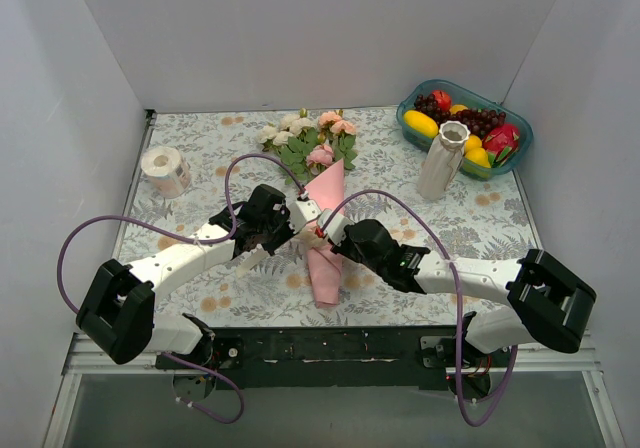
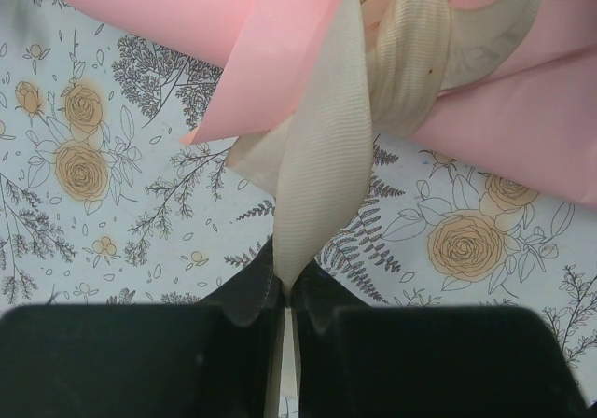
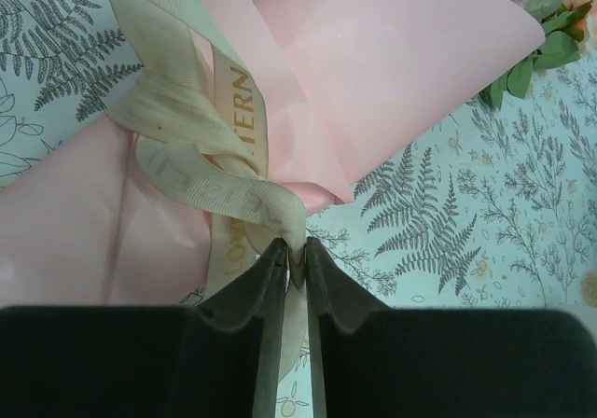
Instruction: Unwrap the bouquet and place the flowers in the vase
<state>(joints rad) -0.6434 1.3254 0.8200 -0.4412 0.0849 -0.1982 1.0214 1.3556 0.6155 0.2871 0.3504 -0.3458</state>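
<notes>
Bouquet (image 1: 325, 268): one, in its pink cone, lying flat between the two grippers. The left gripper (image 2: 284, 292) has its jaws pressed together on one tail of the cream ribbon (image 2: 326, 166), with the cone just ahead of them. The right gripper (image 3: 295, 255) pinches another strand, its jaws almost touching and the knot just beyond. One vase (image 1: 443, 163) stands upright, well beyond the right jaws.

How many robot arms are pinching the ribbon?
2. The left end effector pinches a ribbon tail beside the bouquet; the right end effector pinches the ribbon near its knot. None hidden.
</notes>
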